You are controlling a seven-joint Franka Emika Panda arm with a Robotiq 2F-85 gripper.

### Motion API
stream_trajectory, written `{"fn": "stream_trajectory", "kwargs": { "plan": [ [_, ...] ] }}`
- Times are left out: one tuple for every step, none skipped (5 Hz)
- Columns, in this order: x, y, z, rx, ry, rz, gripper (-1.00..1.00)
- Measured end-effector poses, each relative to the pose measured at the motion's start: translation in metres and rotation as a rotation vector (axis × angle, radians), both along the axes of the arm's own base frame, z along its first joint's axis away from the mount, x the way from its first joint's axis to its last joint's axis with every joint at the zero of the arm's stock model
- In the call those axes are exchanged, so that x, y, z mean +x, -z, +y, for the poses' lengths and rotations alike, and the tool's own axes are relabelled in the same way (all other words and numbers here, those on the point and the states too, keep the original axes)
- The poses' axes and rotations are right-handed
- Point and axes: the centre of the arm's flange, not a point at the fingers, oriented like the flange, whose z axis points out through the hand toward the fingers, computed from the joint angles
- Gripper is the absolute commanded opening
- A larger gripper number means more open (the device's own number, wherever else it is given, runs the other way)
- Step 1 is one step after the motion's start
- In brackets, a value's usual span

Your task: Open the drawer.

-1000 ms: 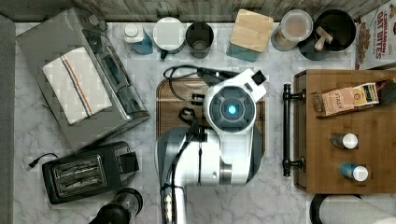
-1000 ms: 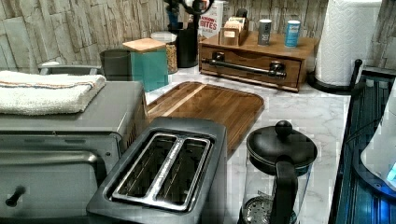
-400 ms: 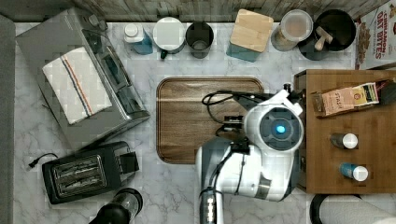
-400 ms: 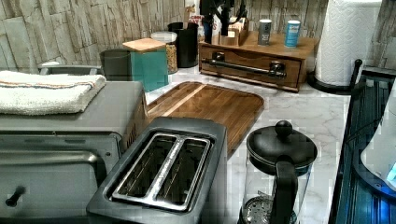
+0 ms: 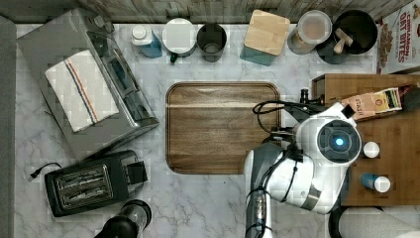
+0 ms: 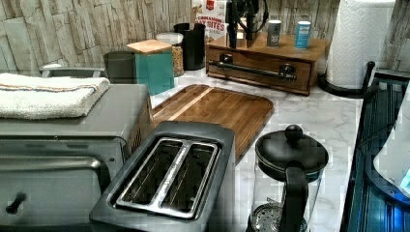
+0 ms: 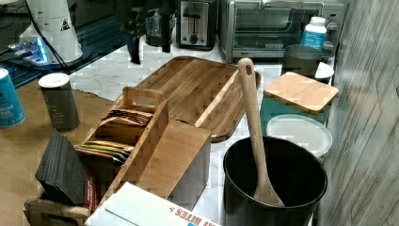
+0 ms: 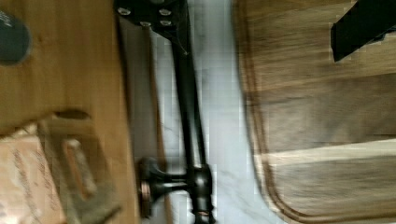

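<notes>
A wide, medium-brown wooden drawer (image 6: 258,68) sits shut in a low wooden cabinet (image 6: 319,46) at the back of a marble counter (image 6: 309,113), seen in the left view between a black utensil crock (image 6: 194,44) and a roll of paper towels (image 6: 360,38). A long black bar handle (image 6: 252,69) runs across the drawer front on two posts; the wrist view shows that handle (image 8: 189,100) close up, its rod standing clear of the wood above the white marble, with one rounded post (image 8: 161,184) joining it to the front.

In the top view the white robot arm (image 5: 302,168) hangs over the cabinet's edge beside the dark wooden tray (image 5: 223,126), hiding the drawer front and most of the handle beneath it. In the left view the gripper (image 6: 240,24) appears above the cabinet top as a dark, partly cropped shape tangled with cables, and whether its fingers are apart or together cannot be told. The wrist view cuts off the far end of the handle, and one dark finger (image 8: 364,25) juts in over the tray. Two small canisters (image 6: 288,34) stand on the cabinet top.
</notes>
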Motion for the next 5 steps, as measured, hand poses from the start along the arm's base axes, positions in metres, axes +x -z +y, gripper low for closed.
{"fn": "stream_trajectory", "kwargs": {
  "plan": [
    [-0.003,0.012,-0.018,-0.020,0.028,-0.056,1.00],
    [-0.008,0.017,-0.017,-0.029,0.023,-0.077,1.00],
    [-0.007,0.018,-0.011,-0.030,0.010,-0.081,1.00],
    [-0.005,0.019,-0.007,-0.034,-0.057,-0.077,1.00],
    [0.007,0.020,-0.009,-0.083,-0.110,-0.156,1.00]
  ]
}}
